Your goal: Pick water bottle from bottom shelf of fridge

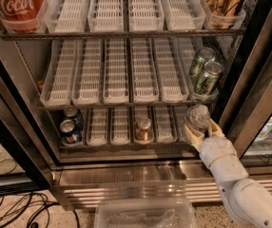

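The fridge (12,122) stands open with its black door frame around wire shelves. The water bottle (198,118), clear with a pale cap, is at the right end of the bottom shelf (126,145), in front of its steel rail. My gripper (202,129) reaches in from the lower right on a white arm. Its fingers (192,134) sit on either side of the bottle's body, shut on it. The bottle is tilted a little toward the camera and to the right.
On the bottom shelf stand two blue cans (70,129) at the left and a brown can (143,127) in the middle. Green cans (205,72) sit on the middle shelf just above the bottle. A red Coca-Cola can (17,4) is top left. A clear plastic bin (145,215) lies on the floor below.
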Robot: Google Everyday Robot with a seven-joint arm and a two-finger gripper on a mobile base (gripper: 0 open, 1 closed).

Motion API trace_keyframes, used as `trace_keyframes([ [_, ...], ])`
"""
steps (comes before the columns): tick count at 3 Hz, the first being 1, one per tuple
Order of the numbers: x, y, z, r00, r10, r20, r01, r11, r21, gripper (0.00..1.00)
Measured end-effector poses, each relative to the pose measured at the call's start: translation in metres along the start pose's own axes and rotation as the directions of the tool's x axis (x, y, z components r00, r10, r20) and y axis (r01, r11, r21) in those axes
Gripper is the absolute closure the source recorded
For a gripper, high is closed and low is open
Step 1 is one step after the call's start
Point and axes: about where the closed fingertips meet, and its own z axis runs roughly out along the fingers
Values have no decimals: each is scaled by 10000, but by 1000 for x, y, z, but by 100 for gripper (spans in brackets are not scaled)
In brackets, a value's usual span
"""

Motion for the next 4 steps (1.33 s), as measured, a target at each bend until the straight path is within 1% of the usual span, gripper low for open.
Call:
trace_keyframes([
  [1, 2, 14, -2, 9984, 207, -518, -243, 9973, -699, 100],
  [2, 11, 17, -2, 9980, 219, -590, -263, 9967, -762, 100],
  [3, 10, 17, -1, 9980, 234, -592, -280, 9965, -785, 100],
  [4, 10, 44, -6, 9958, 298, -862, -450, 9827, -1797, 100],
])
